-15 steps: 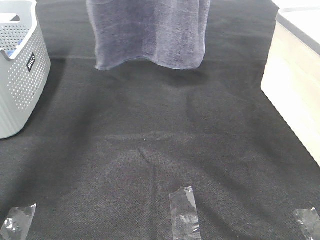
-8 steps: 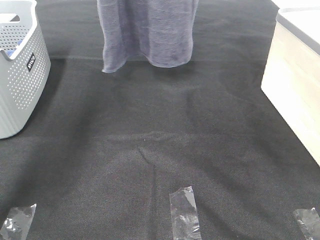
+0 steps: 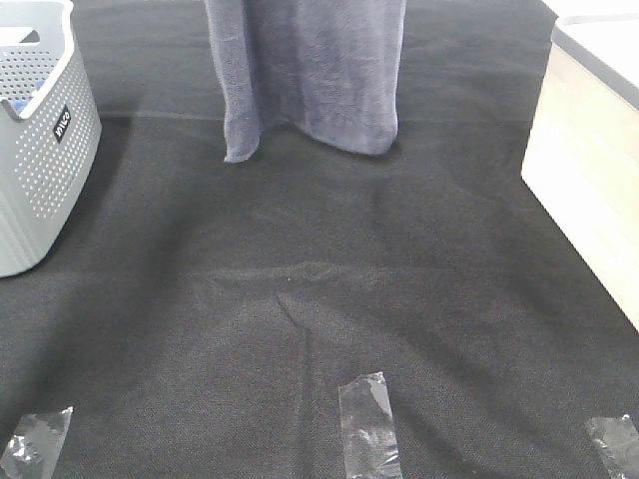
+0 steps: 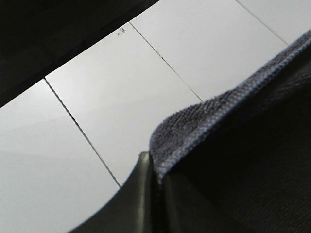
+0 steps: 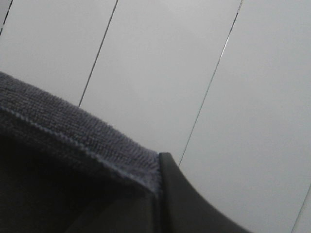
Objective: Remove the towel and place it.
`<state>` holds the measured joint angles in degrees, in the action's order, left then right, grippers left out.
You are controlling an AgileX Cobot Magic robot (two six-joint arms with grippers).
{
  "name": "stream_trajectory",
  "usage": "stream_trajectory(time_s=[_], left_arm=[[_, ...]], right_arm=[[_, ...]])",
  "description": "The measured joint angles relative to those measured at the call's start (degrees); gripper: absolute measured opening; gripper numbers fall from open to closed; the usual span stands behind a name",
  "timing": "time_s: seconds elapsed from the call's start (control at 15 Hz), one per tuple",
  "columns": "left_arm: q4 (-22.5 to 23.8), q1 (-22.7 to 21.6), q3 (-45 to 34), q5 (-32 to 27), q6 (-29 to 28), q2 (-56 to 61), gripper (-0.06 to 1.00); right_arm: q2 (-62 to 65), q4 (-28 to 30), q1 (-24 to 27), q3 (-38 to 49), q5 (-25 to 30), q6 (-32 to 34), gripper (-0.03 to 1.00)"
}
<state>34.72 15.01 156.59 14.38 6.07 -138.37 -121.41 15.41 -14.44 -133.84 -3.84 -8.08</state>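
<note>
Exterior high cuts off the towel point(image 3: 310, 70) hanging at upper centre, its top unseen; in your wrist views, left end effector point(image 4: 156, 169) and right end effector point(image 5: 158, 187) each clamp its hem.

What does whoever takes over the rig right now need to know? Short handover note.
Left gripper: shut on the towel hem.
Right gripper: shut on the hem too.
Towel: hangs down from above the high view, over the far part of the black cloth. I cannot tell whether its lower edge touches the cloth. Basket at left and box at right, both apart from it.
Done: towel picked up, held by both grippers.
Left: lay it down and let go, probably on the bare cloth in front.
</note>
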Motion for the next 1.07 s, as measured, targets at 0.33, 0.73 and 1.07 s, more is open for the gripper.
stream_trajectory(time_s=[0.33, 0.73, 1.07], left_arm=[[3.0, 0.1, 0.0, -0.9, -6.1, 0.0, 0.0], [7.0, 2.3, 0.0, -13.4, -19.3, 0.0, 0.0], [-9.9, 7.8, 0.0, -42.6, -14.7, 0.0, 0.0]], right_arm=[[0.0, -0.2, 0.0, 0.0, 3.8, 0.1, 0.02], [0.4, -5.3, 0.0, 0.0, 13.3, 0.2, 0.02], [4.1, -10.0, 0.3, 0.0, 34.4, 0.2, 0.02]])
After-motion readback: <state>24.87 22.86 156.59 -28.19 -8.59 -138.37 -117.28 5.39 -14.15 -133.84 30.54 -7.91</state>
